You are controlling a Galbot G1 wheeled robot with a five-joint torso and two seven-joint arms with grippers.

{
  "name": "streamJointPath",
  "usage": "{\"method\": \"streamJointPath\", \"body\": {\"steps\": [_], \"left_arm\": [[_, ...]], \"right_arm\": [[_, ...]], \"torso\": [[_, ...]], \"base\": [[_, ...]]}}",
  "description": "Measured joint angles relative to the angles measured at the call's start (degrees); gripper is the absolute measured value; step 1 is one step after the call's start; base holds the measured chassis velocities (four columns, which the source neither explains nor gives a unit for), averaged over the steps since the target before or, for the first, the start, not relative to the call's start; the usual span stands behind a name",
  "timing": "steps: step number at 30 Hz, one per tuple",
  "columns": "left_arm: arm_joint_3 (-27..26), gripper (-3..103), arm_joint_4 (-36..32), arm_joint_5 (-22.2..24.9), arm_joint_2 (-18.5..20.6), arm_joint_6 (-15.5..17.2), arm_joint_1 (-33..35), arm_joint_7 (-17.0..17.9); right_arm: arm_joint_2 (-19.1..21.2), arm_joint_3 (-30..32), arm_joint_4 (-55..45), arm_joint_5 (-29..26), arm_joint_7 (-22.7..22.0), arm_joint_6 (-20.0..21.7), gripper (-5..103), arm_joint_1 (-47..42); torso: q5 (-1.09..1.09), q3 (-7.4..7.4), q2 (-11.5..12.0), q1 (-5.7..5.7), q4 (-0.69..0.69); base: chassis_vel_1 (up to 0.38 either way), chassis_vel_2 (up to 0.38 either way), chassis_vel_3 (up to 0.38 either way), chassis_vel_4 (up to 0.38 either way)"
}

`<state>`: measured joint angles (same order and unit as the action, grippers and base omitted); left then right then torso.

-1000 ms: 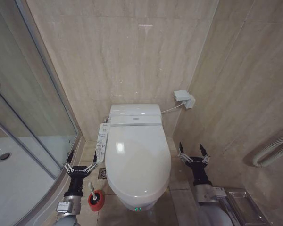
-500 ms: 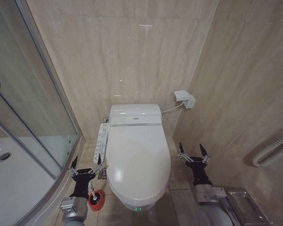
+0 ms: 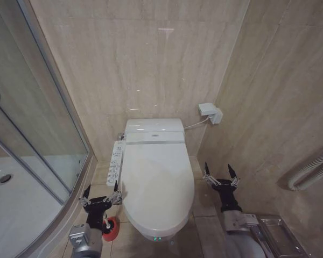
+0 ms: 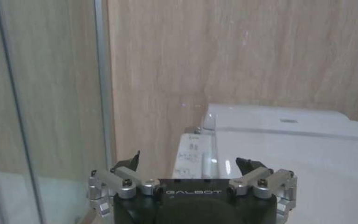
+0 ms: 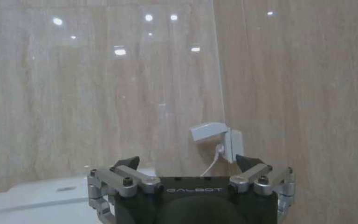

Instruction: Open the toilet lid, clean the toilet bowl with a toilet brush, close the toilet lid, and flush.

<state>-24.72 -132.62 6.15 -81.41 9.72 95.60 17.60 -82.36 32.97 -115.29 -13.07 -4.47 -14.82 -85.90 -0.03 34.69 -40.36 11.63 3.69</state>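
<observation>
Far left of the head view: glass shower screen [image 3: 37, 123], white shower tray [image 3: 13, 201] beneath it. Lower left: left gripper [image 3: 101, 192], fingers spread apart, empty, just beside the left edge of the toilet, pointing up the frame. Directly below it, partly hidden by the wrist: toilet brush [image 3: 110, 228] in its red holder on the floor tiles. Same gripper at the bottom of the left wrist view [image 4: 193, 164], fingers apart, the long white button panel [image 4: 193, 158] seen between them.

Centre: toilet lid [image 3: 157, 180] shut flat, glossy white, hiding the seat. Toilet bowl [image 3: 157, 235] visible merely as a front rim with a tiny green light, lower centre. Button panel [image 3: 116, 162] along the lid's left side.

Above and right of the tank: small white wall box [image 3: 210, 112] with cable.

Lower right: right gripper [image 3: 219, 174], fingers apart, empty, well apart from the lid, close to the right wall. Same gripper at the bottom of the right wrist view [image 5: 190, 164], facing the wall box [image 5: 216, 137].
</observation>
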Motion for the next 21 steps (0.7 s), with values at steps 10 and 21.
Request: {"method": "streamJointPath", "body": {"steps": [10, 21], "left_arm": [[-5.14, 100, -6.16, -8.33, 2.46, -8.40, 4.55, 1.19], [-11.12, 100, 7.96, -4.54, 3.06, -21.83, 1.36, -1.48]], "right_arm": [[0.00, 0.00, 0.00, 0.00, 0.00, 0.00, 100, 0.00], [0.01, 0.00, 0.00, 0.00, 0.00, 0.00, 100, 0.00]], "torso": [[0.03, 0.00, 0.00, 0.00, -0.01], [0.01, 0.00, 0.00, 0.00, -0.02]], "base": [[0.000, 0.000, 0.000, 0.000], [0.000, 0.000, 0.000, 0.000]]}}
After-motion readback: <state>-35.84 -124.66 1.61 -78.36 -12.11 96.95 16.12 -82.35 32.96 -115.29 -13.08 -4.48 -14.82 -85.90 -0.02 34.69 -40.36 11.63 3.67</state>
